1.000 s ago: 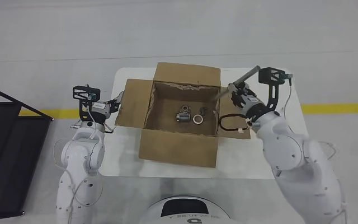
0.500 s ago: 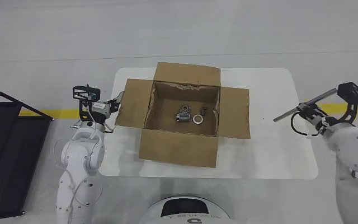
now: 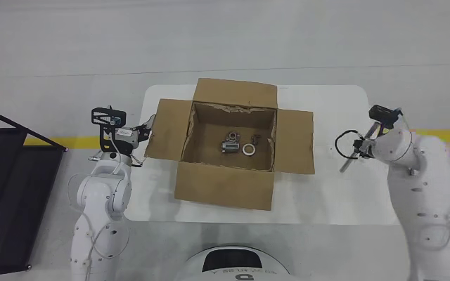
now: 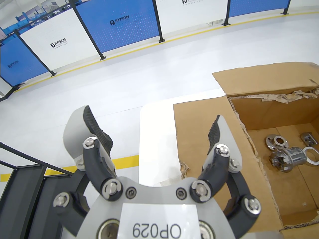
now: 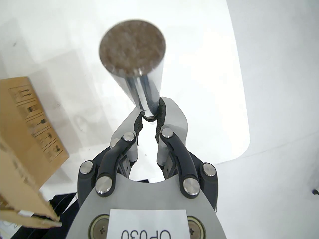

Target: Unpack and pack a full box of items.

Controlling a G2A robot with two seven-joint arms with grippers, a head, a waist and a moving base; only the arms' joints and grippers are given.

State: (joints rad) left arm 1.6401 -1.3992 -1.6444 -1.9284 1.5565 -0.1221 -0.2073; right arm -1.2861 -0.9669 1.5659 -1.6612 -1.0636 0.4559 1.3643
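Note:
An open cardboard box [image 3: 211, 184] stands mid-table with its flaps spread. On its floor lie a metal flanged hub [image 3: 230, 145], a flat ring [image 3: 249, 149] and a small bracket [image 3: 254, 138]; the left wrist view shows the hub [image 4: 286, 154] and ring [image 4: 311, 154] too. My right gripper [image 3: 360, 142] hangs over the table's right part, shut on a shiny metal rod [image 3: 348, 160] that slants down toward the tabletop. In the right wrist view the rod [image 5: 139, 75] stands up from the gripper [image 5: 149, 118]. My left gripper [image 4: 152, 130] stays open beside the box's left flap, with nothing in it.
The white table [image 3: 337, 197] has bare surface right of the box's right flap [image 3: 295, 142]. A black rack [image 3: 21, 183] stands off the table at the left. A yellow floor line [image 3: 415, 135] runs under the table.
My right arm carried the rod from over the box's right flap out past the table's right edge, then back over the table's right side. The left arm has kept still.

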